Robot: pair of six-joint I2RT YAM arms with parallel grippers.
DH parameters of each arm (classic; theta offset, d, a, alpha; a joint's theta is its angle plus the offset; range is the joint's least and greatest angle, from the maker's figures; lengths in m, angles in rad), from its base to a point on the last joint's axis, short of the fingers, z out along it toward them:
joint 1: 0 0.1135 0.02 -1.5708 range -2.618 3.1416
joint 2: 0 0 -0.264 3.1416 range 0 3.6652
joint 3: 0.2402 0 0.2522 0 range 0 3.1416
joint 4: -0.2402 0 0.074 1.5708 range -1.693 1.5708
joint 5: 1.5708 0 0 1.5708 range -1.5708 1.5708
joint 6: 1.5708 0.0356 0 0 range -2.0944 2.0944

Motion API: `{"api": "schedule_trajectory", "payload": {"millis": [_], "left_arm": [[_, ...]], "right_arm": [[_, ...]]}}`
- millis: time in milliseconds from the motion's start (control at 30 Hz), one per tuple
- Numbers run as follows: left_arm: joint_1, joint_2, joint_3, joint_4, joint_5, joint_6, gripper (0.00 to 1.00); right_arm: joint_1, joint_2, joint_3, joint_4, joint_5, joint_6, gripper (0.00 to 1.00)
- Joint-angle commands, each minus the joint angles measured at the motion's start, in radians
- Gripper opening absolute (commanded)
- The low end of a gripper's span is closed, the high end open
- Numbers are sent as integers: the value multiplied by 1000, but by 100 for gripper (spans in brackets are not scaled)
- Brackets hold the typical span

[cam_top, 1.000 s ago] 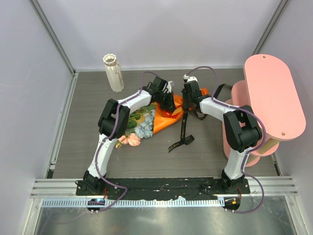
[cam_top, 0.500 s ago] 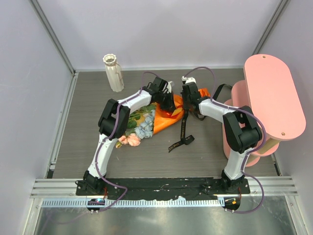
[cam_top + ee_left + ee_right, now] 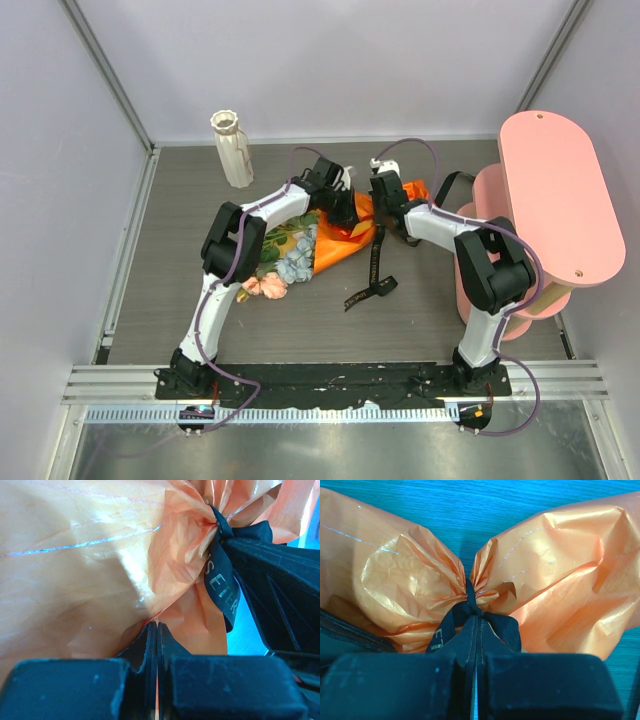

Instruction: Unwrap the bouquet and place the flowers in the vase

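The bouquet (image 3: 330, 245) lies on its side mid-table, its orange paper cone (image 3: 75, 570) gathered at a neck tied with black ribbon (image 3: 505, 627). The flowers (image 3: 285, 258), pink, peach and pale blue, stick out toward the lower left. My left gripper (image 3: 157, 625) is shut on a fold of the orange paper beside the neck, with a sliver of orange showing between its jaws. From the other side, my right gripper (image 3: 476, 617) is shut on the ribbon's knot. Loose ribbon tails (image 3: 373, 272) trail toward the near edge. The cream ribbed vase (image 3: 233, 150) stands upright at the back left.
A pink oval shelf stand (image 3: 550, 200) fills the right side, close behind the right arm. Metal frame rails run along the left edge (image 3: 128, 250) and the near edge. Both arms (image 3: 265, 210) reach in over the bouquet.
My right gripper has closed onto the ribbon knot and edged slightly left. The left gripper and the bouquet have not moved.
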Motion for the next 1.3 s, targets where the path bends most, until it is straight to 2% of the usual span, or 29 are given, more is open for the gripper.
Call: {"api": "schedule_trajectory", "payload": {"millis": [0, 167, 267, 533, 700, 833, 1033, 1267], "left_arm": [[9, 29, 26, -48, -85, 0, 0], [20, 29, -11, -34, -130, -33, 0], [34, 24, -37, -26, -140, -43, 0], [46, 10, -78, 3, -116, -44, 0], [46, 10, -75, 3, -111, -40, 0], [46, 18, -75, 5, -114, -43, 0], [46, 30, -84, 11, -121, -44, 0], [46, 38, -95, 15, -128, -43, 0]], "right_arm": [[41, -48, 28, -13, 109, -21, 1], [76, -73, 105, -117, 372, 3, 1], [70, -106, 103, -136, 464, 33, 1], [44, -162, 125, -140, 473, 56, 1], [78, -251, 188, -125, 488, 5, 1], [96, -268, 347, -186, 532, -71, 1], [98, -252, 730, -269, 553, -199, 1], [110, -185, 1085, -286, 544, -329, 1]]}}
